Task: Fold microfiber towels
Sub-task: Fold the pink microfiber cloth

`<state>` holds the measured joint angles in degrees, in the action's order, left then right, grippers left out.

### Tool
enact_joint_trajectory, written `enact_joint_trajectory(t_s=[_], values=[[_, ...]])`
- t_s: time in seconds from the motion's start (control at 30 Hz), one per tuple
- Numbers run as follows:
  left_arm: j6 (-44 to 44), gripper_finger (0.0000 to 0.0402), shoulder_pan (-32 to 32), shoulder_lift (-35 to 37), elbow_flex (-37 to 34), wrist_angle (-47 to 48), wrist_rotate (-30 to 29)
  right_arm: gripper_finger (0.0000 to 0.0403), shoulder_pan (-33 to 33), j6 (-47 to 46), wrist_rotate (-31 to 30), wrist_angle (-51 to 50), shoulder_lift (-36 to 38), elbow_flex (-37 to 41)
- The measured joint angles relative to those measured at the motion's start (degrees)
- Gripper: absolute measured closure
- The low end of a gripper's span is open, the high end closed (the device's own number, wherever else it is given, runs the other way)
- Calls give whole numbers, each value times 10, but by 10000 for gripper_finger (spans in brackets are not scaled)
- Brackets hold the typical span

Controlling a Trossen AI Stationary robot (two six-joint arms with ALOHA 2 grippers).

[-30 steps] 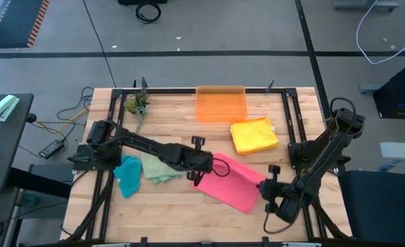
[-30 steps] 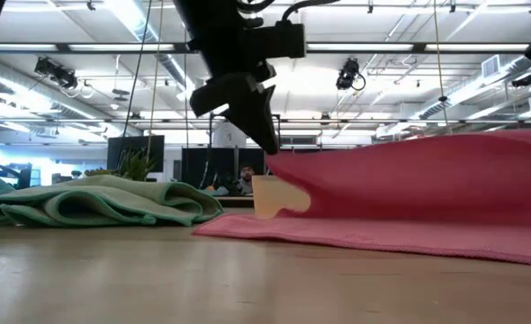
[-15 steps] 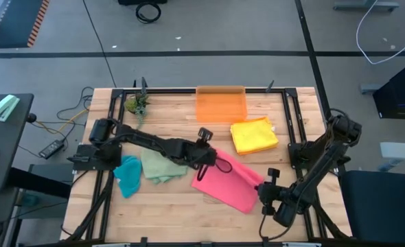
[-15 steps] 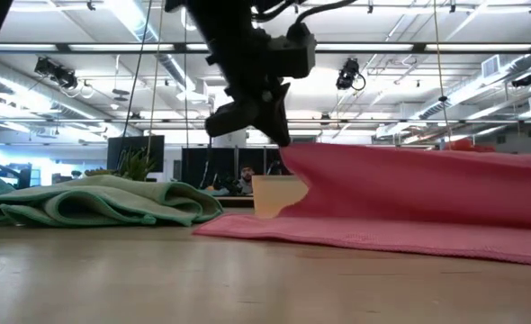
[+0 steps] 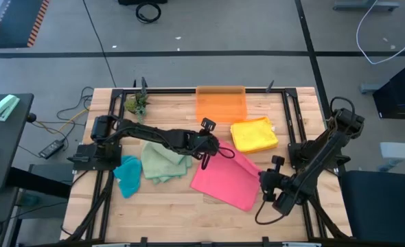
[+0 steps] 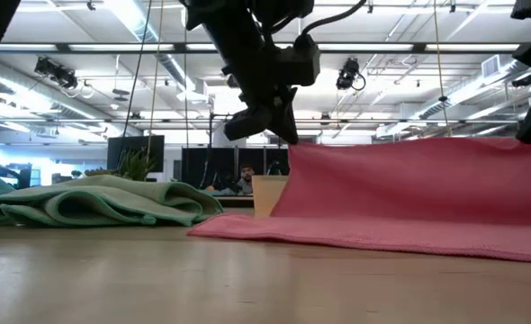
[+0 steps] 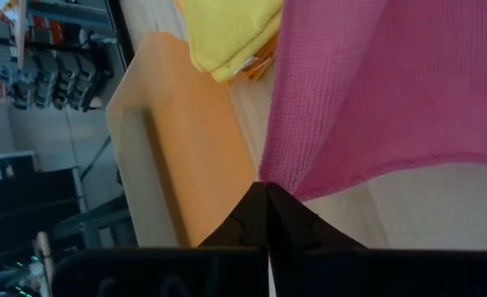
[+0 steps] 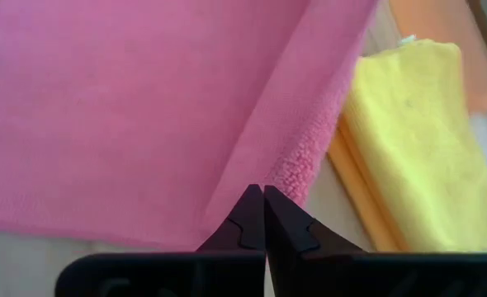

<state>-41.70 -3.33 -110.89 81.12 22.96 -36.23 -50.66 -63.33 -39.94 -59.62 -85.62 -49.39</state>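
The orange bin [image 5: 221, 104] sits at the table's [image 5: 168, 206] twelve o'clock edge; nothing shows inside it. In the low view only a slice of the bin [image 6: 267, 195] shows past the pink towel [image 6: 409, 193].

The left gripper [image 5: 209, 152], near the table's centre, is pinched shut on the pink towel's [image 5: 228, 180] ten o'clock corner and holds it raised; the left wrist view shows its fingertips [image 7: 267, 216] closed together on the pink edge [image 7: 367, 99]. The right gripper [image 5: 265, 180], toward four o'clock, is likewise clamped on the towel's three o'clock corner, its tips [image 8: 262, 221] meeting on a pink fold [image 8: 144, 107]. The towel's edge is stretched in the air between them; only the near part lies on the wood.

The yellow towel [image 5: 254, 134], folded, lies at two o'clock just beside the bin. The green towel [image 5: 163, 165] and the teal towel [image 5: 128, 175] lie bunched toward nine o'clock.
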Motion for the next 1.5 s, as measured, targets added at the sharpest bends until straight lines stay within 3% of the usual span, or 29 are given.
enact_joint_trajectory(t_s=[0.23,0.37,0.7,1.2,1.5], values=[[-30,398,24,0,0,-5,3,402,4,-38,-1,-28,0,0],[-31,399,41,0,0,-8,51,402,3,-61,-9,-47,0,0],[69,399,22,0,0,21,83,402,-1,-81,-11,-55,0,0],[339,400,-117,-15,1,141,119,402,-52,48,-9,197,-15,0],[392,400,-162,-46,0,155,117,402,-52,50,26,307,-98,0]])
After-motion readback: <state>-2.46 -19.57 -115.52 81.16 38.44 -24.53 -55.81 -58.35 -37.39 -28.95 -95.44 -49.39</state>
